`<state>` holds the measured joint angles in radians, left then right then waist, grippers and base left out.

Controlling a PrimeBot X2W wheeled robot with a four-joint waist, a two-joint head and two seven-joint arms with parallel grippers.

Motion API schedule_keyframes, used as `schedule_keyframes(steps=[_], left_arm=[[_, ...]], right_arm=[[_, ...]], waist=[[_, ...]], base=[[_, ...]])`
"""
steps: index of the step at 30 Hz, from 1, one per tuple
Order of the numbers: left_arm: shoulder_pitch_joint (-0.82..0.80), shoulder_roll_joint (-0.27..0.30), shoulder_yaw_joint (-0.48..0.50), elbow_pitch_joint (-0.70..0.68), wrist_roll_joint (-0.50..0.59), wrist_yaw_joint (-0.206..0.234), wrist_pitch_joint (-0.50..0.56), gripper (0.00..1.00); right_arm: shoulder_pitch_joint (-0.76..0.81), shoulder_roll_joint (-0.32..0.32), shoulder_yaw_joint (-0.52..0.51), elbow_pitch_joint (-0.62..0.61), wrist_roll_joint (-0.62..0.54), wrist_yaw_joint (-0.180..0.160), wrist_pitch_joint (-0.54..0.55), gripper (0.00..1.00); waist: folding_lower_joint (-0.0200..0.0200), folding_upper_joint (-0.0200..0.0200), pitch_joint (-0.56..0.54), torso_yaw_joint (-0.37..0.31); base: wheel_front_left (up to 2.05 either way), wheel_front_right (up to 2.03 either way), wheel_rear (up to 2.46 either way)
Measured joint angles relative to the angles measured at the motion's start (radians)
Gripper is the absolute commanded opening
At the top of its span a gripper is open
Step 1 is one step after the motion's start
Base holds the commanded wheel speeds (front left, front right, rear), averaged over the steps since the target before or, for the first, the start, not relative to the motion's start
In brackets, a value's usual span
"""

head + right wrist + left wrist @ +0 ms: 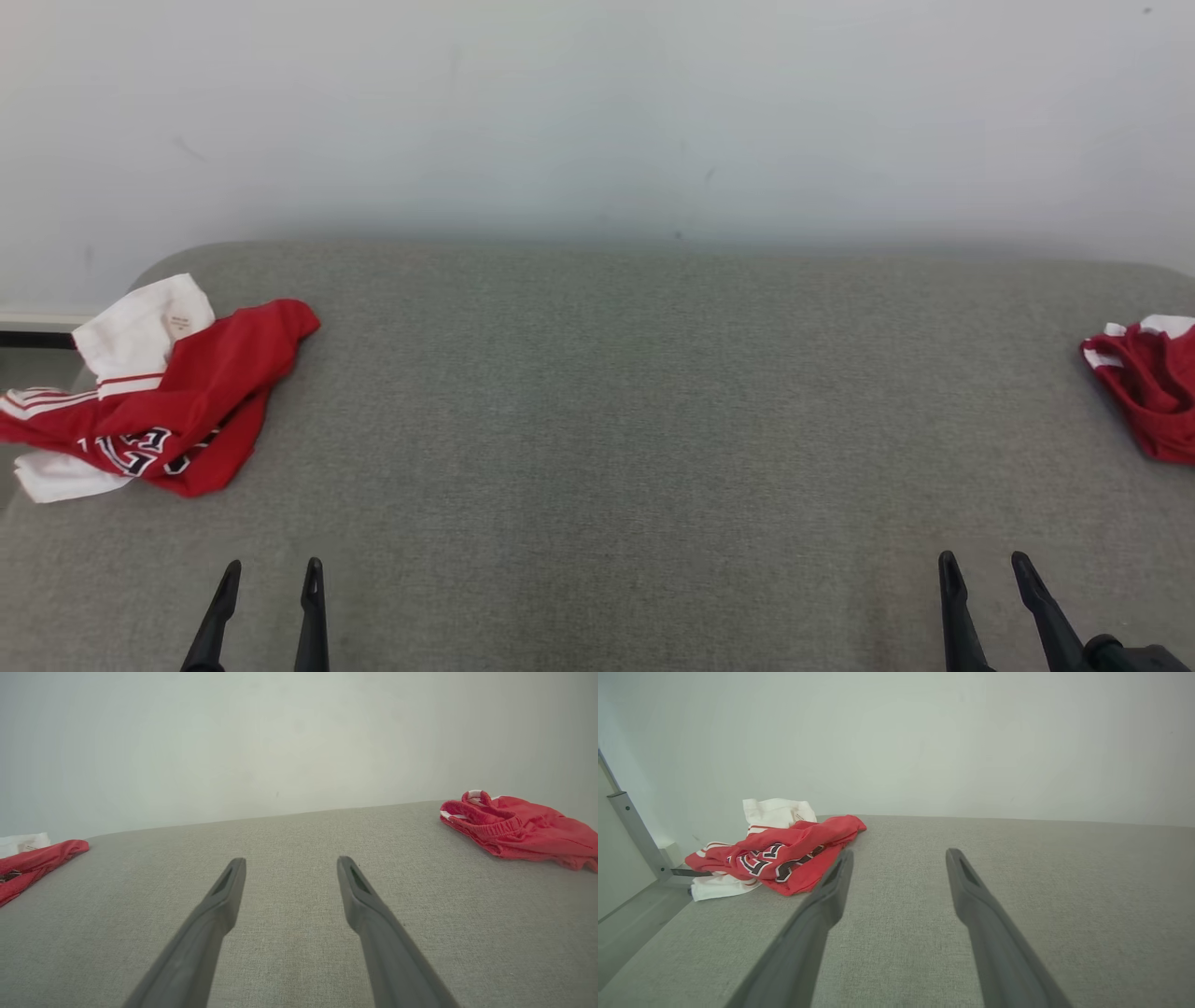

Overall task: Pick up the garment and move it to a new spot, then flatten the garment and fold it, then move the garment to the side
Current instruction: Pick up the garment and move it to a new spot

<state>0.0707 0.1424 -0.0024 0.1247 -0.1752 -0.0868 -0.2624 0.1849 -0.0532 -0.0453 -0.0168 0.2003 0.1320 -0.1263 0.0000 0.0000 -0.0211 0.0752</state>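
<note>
Looking down from the head camera, I have the left end effector and the right end effector both spread wide and holding nothing, poised over the near edge of the grey tabletop. The crumpled red-and-white garment lies bunched at the far left corner, and a second red garment lies at the right edge. I reckon the middle between them is meant as the flattening spot. Nothing is picked up yet, and I cannot tell which piece goes first.
</note>
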Motion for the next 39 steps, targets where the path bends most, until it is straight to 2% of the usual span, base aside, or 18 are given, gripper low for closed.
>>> schedule_keyframes(steps=[10, 31, 39], left_arm=[[-0.004, 0.014, -0.001, 0.001, -0.003, 0.016, 0.005, 1.0], [-0.002, 0.038, 0.008, -0.018, -0.02, 0.043, 0.025, 1.0], [0.008, 0.043, 0.024, -0.026, -0.043, 0.053, 0.026, 1.0]], right_arm=[[0.006, 0.001, 0.012, 0.011, 0.008, 0.0, -0.007, 1.0], [-0.019, 0.002, 0.035, 0.06, 0.034, 0.0, -0.039, 1.0], [-0.034, 0.002, 0.053, 0.065, 0.032, 0.0, -0.038, 1.0]], waist=[[0.0, 0.0, 0.001, 0.09], [0.0, 0.0, 0.017, 0.378], [0.0, 0.0, 0.024, 0.442]], base=[[0.0, 0.0, 0.0], [0.0, 0.0, 0.0], [0.0, 0.0, 0.0]])
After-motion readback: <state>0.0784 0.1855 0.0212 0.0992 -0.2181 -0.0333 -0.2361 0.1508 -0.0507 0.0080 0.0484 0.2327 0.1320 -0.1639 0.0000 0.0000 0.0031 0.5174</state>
